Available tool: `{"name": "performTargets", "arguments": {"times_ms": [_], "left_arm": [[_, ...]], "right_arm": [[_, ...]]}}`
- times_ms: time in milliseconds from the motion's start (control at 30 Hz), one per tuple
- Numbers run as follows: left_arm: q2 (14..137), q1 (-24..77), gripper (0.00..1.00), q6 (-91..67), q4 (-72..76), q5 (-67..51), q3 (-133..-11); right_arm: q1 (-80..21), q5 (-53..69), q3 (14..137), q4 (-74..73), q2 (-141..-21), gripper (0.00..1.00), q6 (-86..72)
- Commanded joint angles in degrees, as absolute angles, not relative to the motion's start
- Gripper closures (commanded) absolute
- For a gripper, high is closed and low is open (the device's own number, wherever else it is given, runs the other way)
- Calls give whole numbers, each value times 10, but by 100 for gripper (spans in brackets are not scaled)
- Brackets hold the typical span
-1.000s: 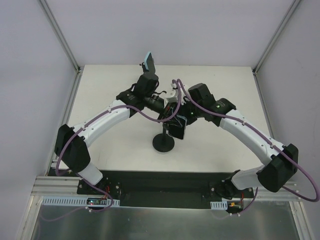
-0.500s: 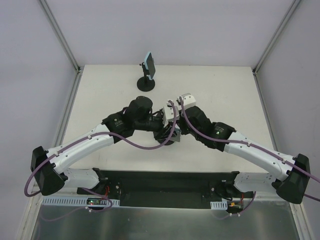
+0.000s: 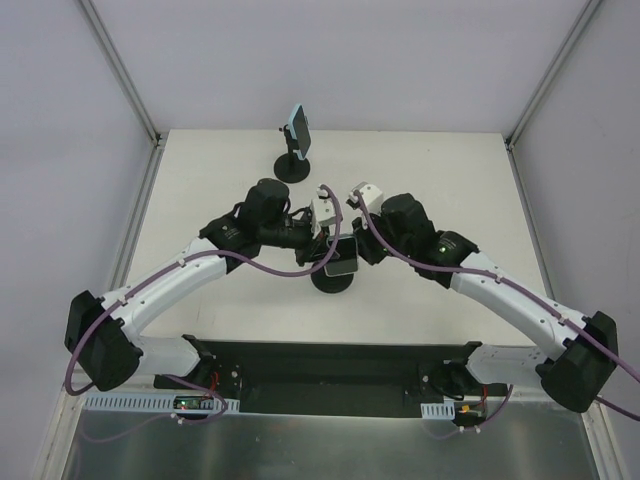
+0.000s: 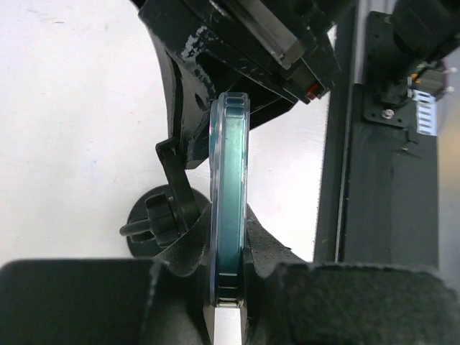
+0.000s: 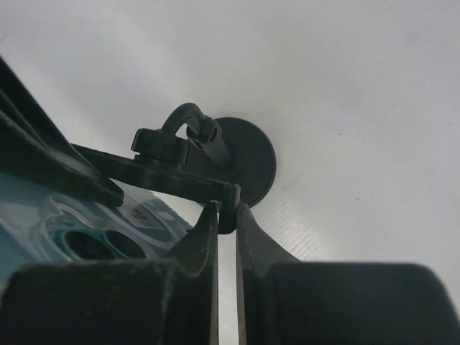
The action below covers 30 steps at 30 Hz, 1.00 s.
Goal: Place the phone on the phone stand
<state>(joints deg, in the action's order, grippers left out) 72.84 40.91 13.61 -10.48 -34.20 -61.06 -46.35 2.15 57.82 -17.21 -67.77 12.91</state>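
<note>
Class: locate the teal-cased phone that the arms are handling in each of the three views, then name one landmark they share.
Top external: the phone sits at the centre, just above the phone stand's round black base.
Left wrist: edge-on, a vertical teal strip mid-picture.
Right wrist: lower left, camera lenses showing.
Shared landmark: that round black base.
</note>
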Motion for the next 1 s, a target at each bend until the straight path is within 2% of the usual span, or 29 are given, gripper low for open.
{"name": "performTargets", "arguments": {"times_ms": [0, 133, 300, 433, 467, 600, 700, 800, 967], "left_arm": [[749, 384, 100, 168, -174, -335, -627], [768, 372, 100, 142, -182, -223, -652], [753, 372, 100, 83, -130, -83, -624], [734, 380, 100, 1, -102, 45, -610], [733, 380, 100, -25, -99, 70, -606], [736, 386, 100, -47, -101, 167, -600], [725, 394, 100, -56, -100, 208, -591], [736, 400, 100, -63, -96, 197, -600], [773, 445, 100, -83, -92, 252, -635]], "right_arm": [[-462, 181, 642, -190, -670, 100, 175], [-461, 122, 633, -168, -668, 100, 155], [-468, 23, 613, -138, -669, 100, 108], [-520, -178, 601, -128, -657, 100, 2], [-534, -267, 599, -134, -650, 100, -32], [-595, -430, 584, -184, -633, 100, -168], [-633, -498, 550, -151, -604, 100, -201], [-689, -525, 558, -121, -605, 100, -199], [-817, -716, 671, -221, -720, 100, -306]]}}
